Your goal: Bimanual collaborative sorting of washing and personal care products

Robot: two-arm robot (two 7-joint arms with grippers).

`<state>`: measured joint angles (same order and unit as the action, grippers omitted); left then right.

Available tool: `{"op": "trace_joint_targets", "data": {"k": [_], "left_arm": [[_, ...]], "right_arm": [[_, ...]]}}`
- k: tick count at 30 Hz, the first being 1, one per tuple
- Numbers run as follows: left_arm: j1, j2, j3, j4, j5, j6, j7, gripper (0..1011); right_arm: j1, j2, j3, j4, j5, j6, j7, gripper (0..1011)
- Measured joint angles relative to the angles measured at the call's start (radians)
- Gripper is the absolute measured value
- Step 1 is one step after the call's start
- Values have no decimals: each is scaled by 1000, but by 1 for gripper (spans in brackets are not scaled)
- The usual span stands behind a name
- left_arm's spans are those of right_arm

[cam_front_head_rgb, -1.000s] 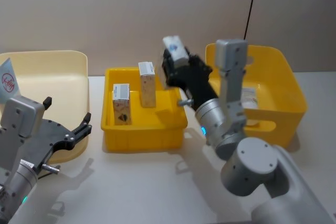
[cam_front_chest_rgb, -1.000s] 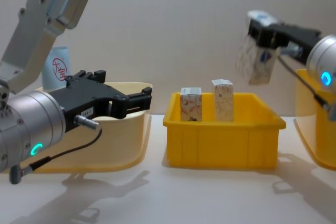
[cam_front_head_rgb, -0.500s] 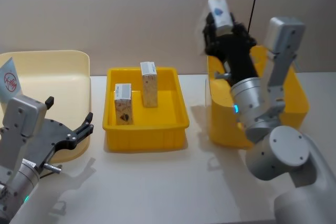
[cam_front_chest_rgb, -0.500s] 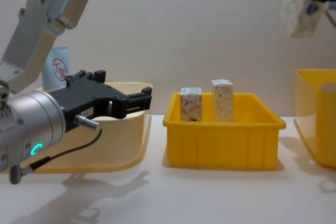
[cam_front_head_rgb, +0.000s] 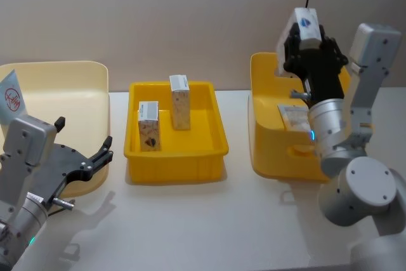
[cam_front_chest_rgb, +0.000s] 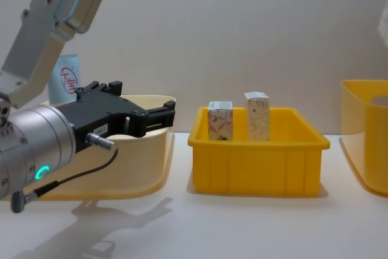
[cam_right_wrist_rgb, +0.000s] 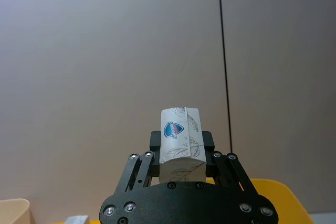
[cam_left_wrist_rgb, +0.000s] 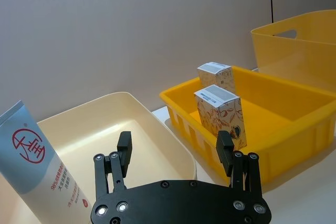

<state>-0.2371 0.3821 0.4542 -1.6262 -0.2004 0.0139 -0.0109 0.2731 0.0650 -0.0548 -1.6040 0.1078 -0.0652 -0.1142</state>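
Here the right gripper (cam_front_head_rgb: 309, 46) is raised above the far part of the right bin (cam_front_head_rgb: 273, 150), its fingers clamped on a small white carton (cam_front_head_rgb: 307, 26) with a blue shield mark. The carton stands upright between the jaws, long axis vertical, top end clear above the fingertips. The bin lies directly below and slightly nearer than the carton, so the coming move is judged to be a straight descent and release; another flat pack (cam_front_head_rgb: 294, 117) already lies on that bin's floor. The right forearm points steeply upward from its elbow at the near right.

The left gripper (cam_front_head_rgb: 85, 157) hangs at the near left beside the cream bin (cam_front_head_rgb: 60, 77), jaws spread wide and empty. A tube (cam_left_wrist_rgb: 39, 169) leans at that bin's left edge. Two cartons (cam_front_head_rgb: 147, 125) (cam_front_head_rgb: 179, 101) stand upright in the middle tray (cam_front_head_rgb: 174, 163), well apart from either gripper.
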Motion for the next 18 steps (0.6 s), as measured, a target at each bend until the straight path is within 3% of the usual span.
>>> {"op": "trace_joint_targets", "data": {"k": [18], "left_arm": [[0,0,0,0,0,0,0,1003]], "right_arm": [[-31,-3,19,-27,-52,198,-48,435]]}}
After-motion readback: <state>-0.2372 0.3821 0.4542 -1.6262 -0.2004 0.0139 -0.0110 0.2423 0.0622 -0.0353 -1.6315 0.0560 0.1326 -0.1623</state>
